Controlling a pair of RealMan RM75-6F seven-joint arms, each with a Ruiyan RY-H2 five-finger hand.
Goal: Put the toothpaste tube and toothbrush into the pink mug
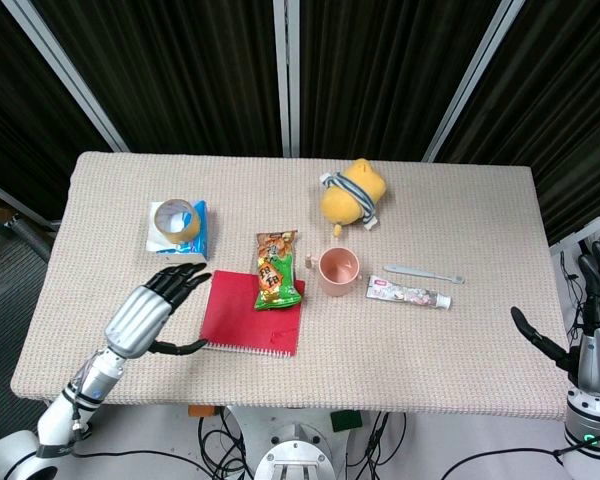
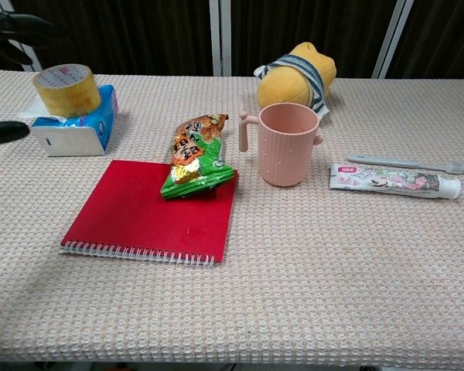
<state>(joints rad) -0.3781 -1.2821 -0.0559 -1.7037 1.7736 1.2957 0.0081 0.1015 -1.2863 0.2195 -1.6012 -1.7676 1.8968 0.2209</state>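
Starting layout: toothpaste tube (image 1: 409,294) and toothbrush (image 1: 423,271) lie flat on the worktop (image 1: 460,350), neither yet in the upright pink mug (image 1: 338,271).

The tube and brush lie parallel, just beside the mug on its handle-free side, the mouth facing up to receive them. The right robot hand (image 1: 590,320) hangs off the worktop's edge, fingers apart, holding nothing, well apart from both items yet probably the nearer choice. The left robot hand (image 1: 155,305), open and empty, hovers beside the red notebook (image 1: 252,315), far from them.
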